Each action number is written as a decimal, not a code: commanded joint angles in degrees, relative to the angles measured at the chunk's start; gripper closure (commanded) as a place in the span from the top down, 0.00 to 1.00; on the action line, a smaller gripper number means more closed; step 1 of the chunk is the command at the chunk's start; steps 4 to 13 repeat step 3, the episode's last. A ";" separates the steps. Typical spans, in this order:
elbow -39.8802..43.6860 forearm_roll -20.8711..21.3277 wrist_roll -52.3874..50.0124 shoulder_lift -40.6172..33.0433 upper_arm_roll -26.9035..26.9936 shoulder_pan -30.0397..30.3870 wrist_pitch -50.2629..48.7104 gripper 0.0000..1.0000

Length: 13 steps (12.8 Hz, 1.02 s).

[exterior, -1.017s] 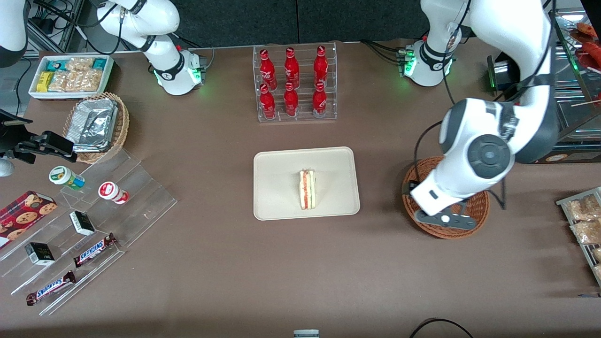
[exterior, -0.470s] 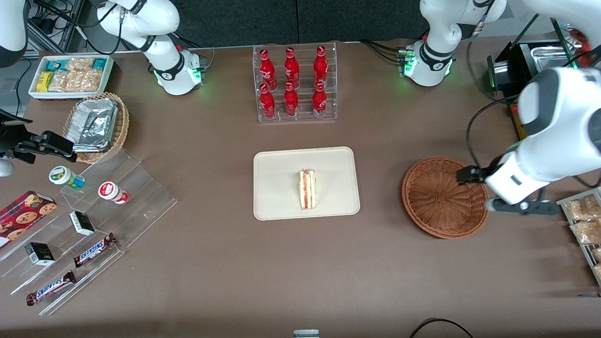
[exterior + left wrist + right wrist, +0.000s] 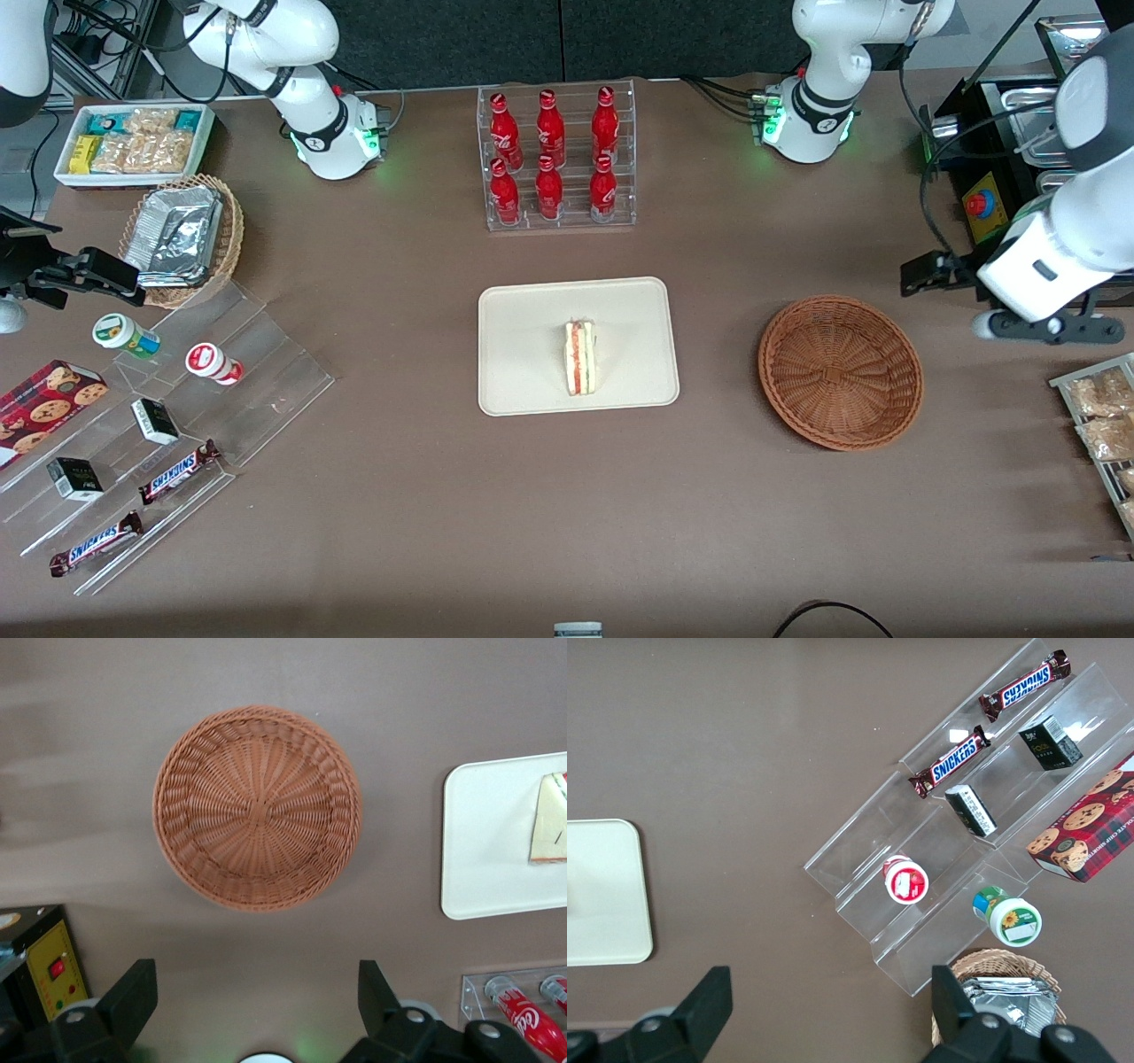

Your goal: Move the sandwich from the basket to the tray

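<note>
The sandwich [image 3: 580, 358] lies on the cream tray [image 3: 523, 319] at the middle of the table; it also shows in the left wrist view [image 3: 551, 819] on the tray [image 3: 483, 842]. The reddish-brown basket [image 3: 840, 372] stands empty beside the tray, toward the working arm's end; the left wrist view shows its bare inside [image 3: 257, 806]. My left gripper [image 3: 1036, 326] hangs high over the table beside the basket, toward the working arm's end, apart from it. Its fingers are wide open with nothing between them [image 3: 255, 992].
A clear rack of red bottles [image 3: 556, 159] stands farther from the camera than the tray. A black box with a red button [image 3: 983, 206] and a rack of snack packets [image 3: 1099, 416] flank the gripper. Clear steps with snacks [image 3: 168, 416] lie toward the parked arm's end.
My left gripper has swung from above the basket out toward the working arm's end and a little farther from the camera, uncovering the empty basket. The sandwich has stayed on the tray.
</note>
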 commanded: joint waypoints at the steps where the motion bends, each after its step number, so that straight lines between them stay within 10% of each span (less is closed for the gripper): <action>1: -5.44 0.13 0.28 -5.73 -1.31 1.60 -0.26 1.00; 13: -5.80 0.21 0.28 -7.06 -1.31 2.64 -0.96 1.00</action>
